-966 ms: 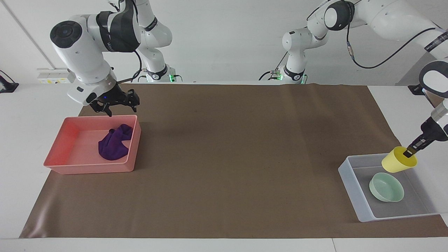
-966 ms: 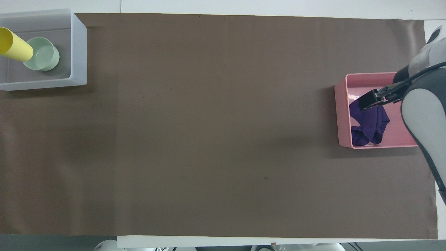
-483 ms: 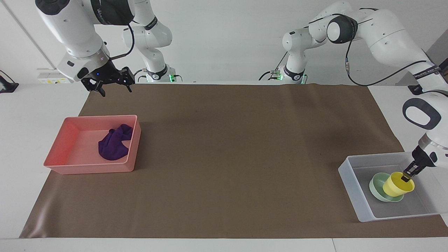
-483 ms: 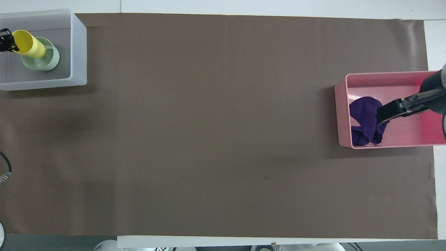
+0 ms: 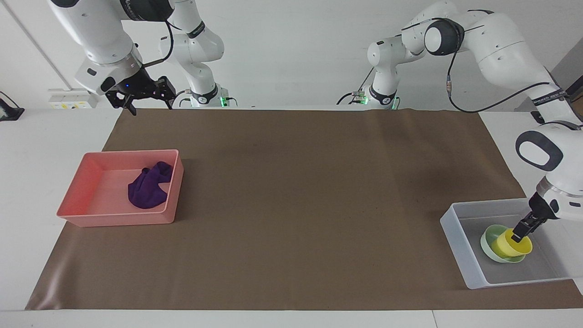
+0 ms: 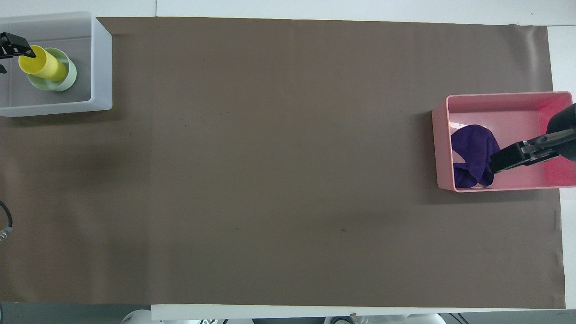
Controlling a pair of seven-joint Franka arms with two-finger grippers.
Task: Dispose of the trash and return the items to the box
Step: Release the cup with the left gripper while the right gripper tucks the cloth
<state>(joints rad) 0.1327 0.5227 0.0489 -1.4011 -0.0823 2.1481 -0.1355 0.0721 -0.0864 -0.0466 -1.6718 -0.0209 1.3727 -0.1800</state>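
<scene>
The yellow cup [image 5: 515,246] stands tilted in the mint-green bowl [image 5: 488,243] inside the translucent box [image 5: 459,255] at the left arm's end of the table. My left gripper [image 5: 519,234] is opening at the cup's rim, low in the box. In the overhead view the cup [image 6: 42,67] covers most of the bowl [image 6: 66,81], with the left gripper [image 6: 13,45] beside it. The purple cloth [image 5: 148,189] lies in the pink tray [image 5: 114,221]. My right gripper [image 5: 148,104] is open and empty, raised high over the pink tray's end of the table.
Brown paper [image 5: 296,205] covers the table between the box [image 6: 102,67] and the pink tray [image 6: 442,148]. In the overhead view the right gripper [image 6: 506,158] overlaps the cloth [image 6: 472,148], but it is well above it.
My left gripper has lowered the yellow cup from above the box's rim into the mint bowl. My right gripper has risen from the pink tray and drawn back toward the robots.
</scene>
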